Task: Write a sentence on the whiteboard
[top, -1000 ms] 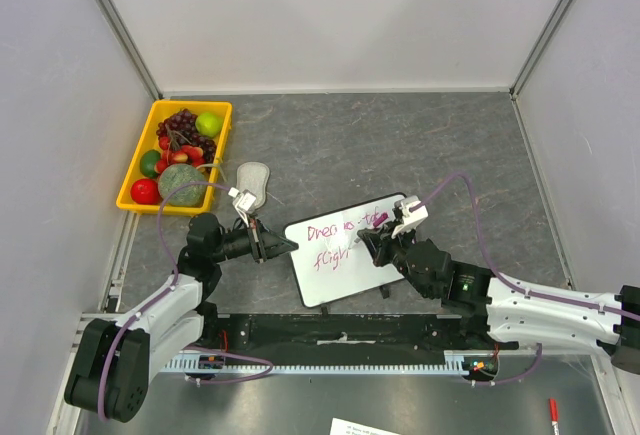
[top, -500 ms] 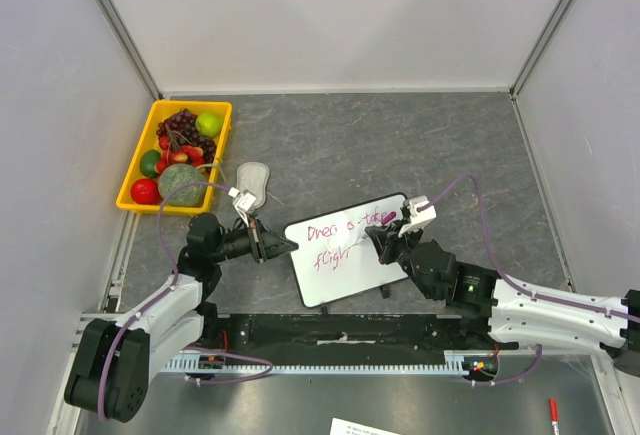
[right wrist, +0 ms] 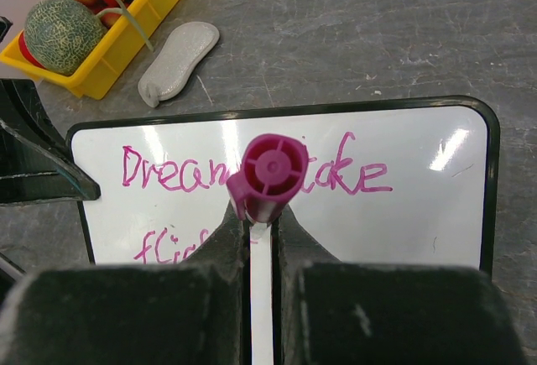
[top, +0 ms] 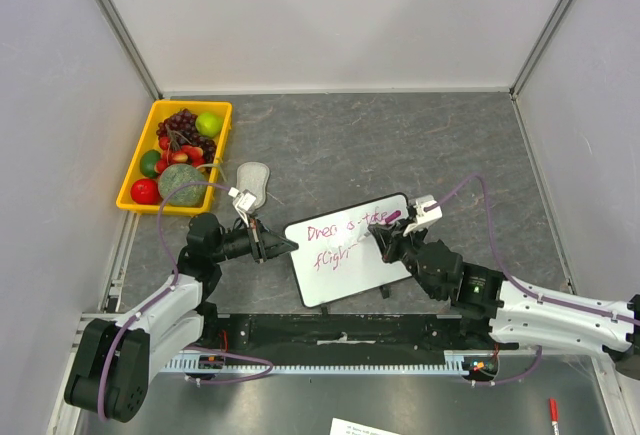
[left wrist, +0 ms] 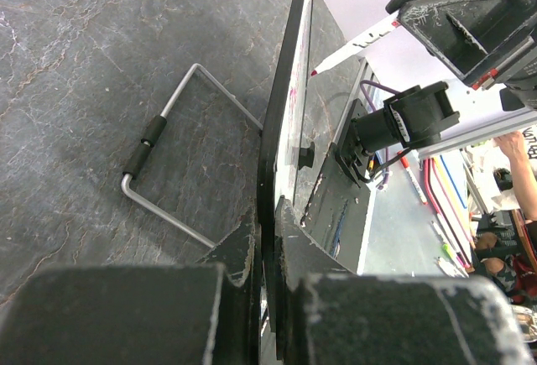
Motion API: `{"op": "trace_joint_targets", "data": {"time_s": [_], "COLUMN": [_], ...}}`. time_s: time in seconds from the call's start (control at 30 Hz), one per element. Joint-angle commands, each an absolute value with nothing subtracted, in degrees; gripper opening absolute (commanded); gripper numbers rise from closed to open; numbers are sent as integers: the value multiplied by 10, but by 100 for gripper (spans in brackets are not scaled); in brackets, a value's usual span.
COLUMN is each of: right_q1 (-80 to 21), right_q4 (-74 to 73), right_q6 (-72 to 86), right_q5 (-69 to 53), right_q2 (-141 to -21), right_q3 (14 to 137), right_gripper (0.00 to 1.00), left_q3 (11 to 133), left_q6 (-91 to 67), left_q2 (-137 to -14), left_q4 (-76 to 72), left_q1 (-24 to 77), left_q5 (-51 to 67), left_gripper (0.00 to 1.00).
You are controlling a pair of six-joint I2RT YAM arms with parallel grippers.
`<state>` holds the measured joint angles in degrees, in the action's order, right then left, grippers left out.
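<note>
Your whiteboard (top: 352,273) sits at about 6 o'clock on the table, just ahead of the arm bases, propped up on a wire stand (left wrist: 158,133) rather than lying flat. Judge it as light, thin and stiff, with a glossy face, so it would likely tip back or skate on the stone-pattern surface under pen pressure. The left gripper (top: 283,246) is closed on the black frame at the board's 9 o'clock edge, which looks like the right place to take it: the rim is rigid and clear of the ink. The wrist view shows both fingers pinching that edge (left wrist: 285,113). The right gripper (top: 392,242), at the board's 3 o'clock side, is clamped on the marker (right wrist: 270,172), gripping the white barrel just below the magenta end. That is far from the tip, so expect leverage. The barrel is smooth, hard and light and could twist or slide between the pads, so press lightly. The tip hangs just beside the board face; whether it touches, you cannot tell. The sentence (top: 345,227) runs in 2 pink lines, with "Dream" and "take" readable on top and the start of a second line beneath, partly hidden. Wet ink smears, so avoid the face. The grey eraser pad (top: 253,180) lies at 11 o'clock from the board, near the yellow fruit tray (top: 135,167).
</note>
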<state>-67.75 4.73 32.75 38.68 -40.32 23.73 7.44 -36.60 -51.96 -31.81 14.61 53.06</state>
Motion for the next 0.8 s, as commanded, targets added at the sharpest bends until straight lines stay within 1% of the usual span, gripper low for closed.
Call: {"op": "trace_joint_targets", "data": {"time_s": [0.0,0.37,0.77], "right_q1": [-676,-675,-674], "right_q4": [75,115,71], "right_q6": [316,327,345], "right_q5": [396,394,369], "right_q2": [-408,-456,-453], "right_q3": [269,257,227], "right_gripper": [0,0,0], "left_q3": [76,76,75], "left_q6": [-323,-322,-322], "left_q2": [-521,-520,-519], "left_q4": [-330,-330,-329], "left_q1": [147,147,147], "left_q5": [524,524,523], "left_gripper": [2,2,2]}}
